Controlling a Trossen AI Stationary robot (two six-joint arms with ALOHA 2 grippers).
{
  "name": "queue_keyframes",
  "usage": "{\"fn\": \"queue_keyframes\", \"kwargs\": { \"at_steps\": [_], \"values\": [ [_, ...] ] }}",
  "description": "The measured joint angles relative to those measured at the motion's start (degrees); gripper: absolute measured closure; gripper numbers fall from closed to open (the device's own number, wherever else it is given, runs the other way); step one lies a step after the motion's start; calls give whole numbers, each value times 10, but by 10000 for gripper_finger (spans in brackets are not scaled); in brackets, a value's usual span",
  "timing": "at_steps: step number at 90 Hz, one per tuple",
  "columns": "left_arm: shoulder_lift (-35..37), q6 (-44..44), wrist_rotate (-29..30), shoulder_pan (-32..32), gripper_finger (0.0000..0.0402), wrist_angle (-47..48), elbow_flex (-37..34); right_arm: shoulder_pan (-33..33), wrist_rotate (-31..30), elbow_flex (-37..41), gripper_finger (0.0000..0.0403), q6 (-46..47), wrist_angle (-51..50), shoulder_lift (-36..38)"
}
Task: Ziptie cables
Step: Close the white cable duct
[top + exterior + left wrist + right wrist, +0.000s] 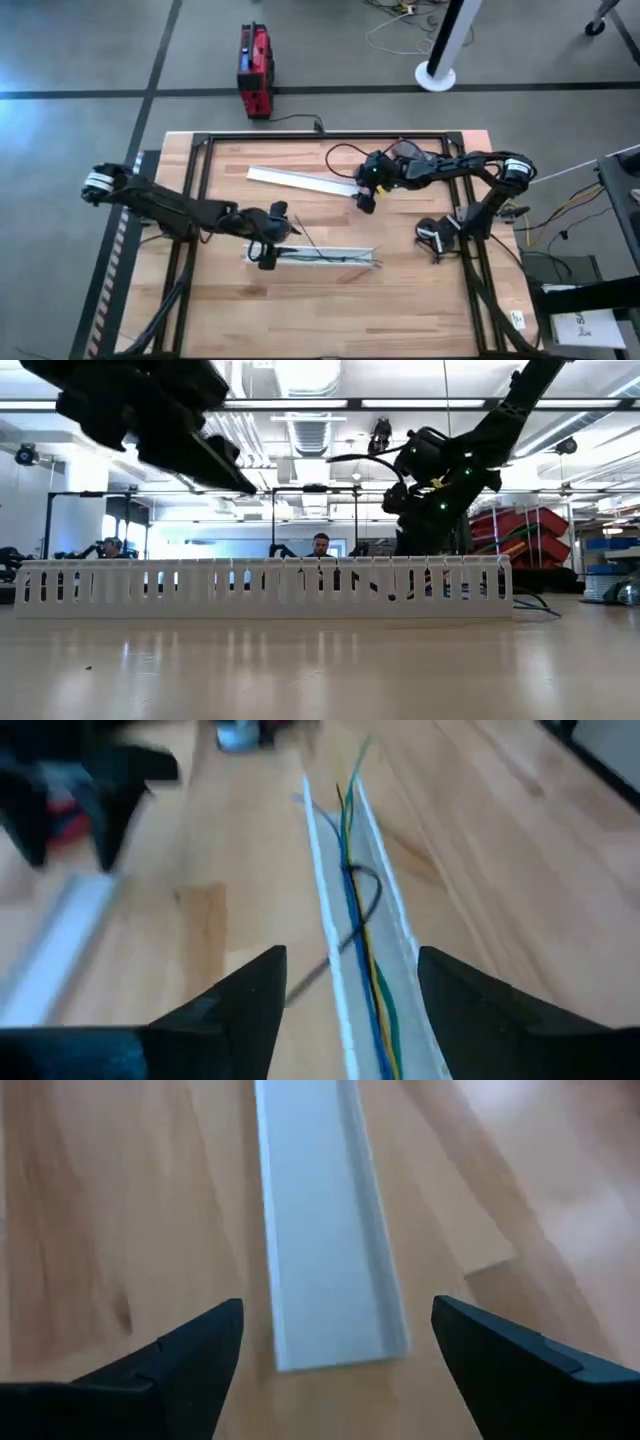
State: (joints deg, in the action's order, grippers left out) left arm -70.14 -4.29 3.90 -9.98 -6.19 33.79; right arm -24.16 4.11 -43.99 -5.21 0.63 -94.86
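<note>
The cables (pixel 352 870), thin blue, yellow, green and dark wires, lie lengthwise inside the white slotted channel (pixel 312 257), which rests flat on the table. A thin dark strand (pixel 368 892) curls across them and out over the channel's wall; I cannot tell whether it is the ziptie. My left gripper (pixel 350 960) is open above the channel's left end (pixel 268 255), a finger on each side, clear of it. My right gripper (pixel 338 1305) is open above the right end of a flat white cover strip (pixel 325 1230), farther back on the table (pixel 365 198).
The white cover strip (pixel 300 180) lies slanted at the back middle. A black frame (pixel 320 137) borders the wooden table. A black cord (pixel 340 155) curls near the right arm. A red box (pixel 255 68) stands on the floor beyond the table. People sit in the room behind (pixel 320 545).
</note>
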Motion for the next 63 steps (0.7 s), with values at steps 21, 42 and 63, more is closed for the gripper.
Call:
{"fn": "queue_keyframes", "kwargs": {
  "at_steps": [21,42,63],
  "values": [
    [36,-38,1,30,211,-43,-32,5,-26,-14,92,26,-28,-39],
    [44,-45,2,50,217,-47,-50,40,-16,-19,111,5,25,-59],
    [46,-29,2,50,224,-55,-65,83,-9,-17,141,44,20,-60]
  ]
}}
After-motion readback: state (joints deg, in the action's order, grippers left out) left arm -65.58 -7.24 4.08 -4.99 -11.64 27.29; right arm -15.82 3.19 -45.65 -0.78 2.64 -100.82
